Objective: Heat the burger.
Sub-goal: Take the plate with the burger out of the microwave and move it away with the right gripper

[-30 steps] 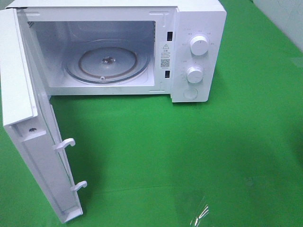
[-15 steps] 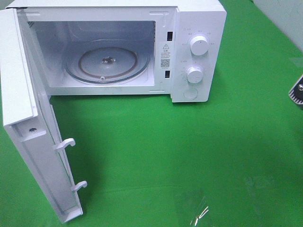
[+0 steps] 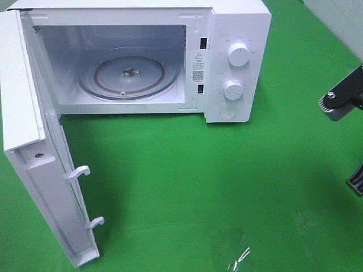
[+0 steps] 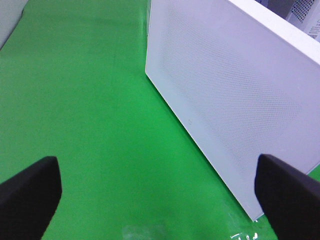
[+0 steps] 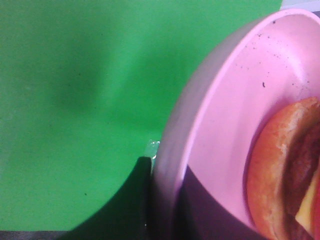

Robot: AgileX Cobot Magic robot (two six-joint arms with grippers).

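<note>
White microwave door (image 3: pixel 34 153) hangs wide open at far left, two latch hooks showing. Left gripper (image 4: pixel 155 192) hovers over the green cloth (image 3: pixel 227 187) outside that door, jaws spread wide, nothing between them. White boxy microwave (image 3: pixel 238 34) sits at the back, cavity bare, clear glass turntable (image 3: pixel 127 73) with no food on it. Two round white dials (image 3: pixel 238 71) on the panel, untouched as far as I can tell. Right arm (image 3: pixel 343 99) enters at the right edge. Right gripper itself not visible; jaws read as clamped, apparently on the rim of the round pink plate (image 5: pixel 225 120). Glossy brown-bun burger (image 5: pixel 280 170) rides on that plate. Progress: door open, plate lifted; loading, shutting, dial turning all left.
</note>
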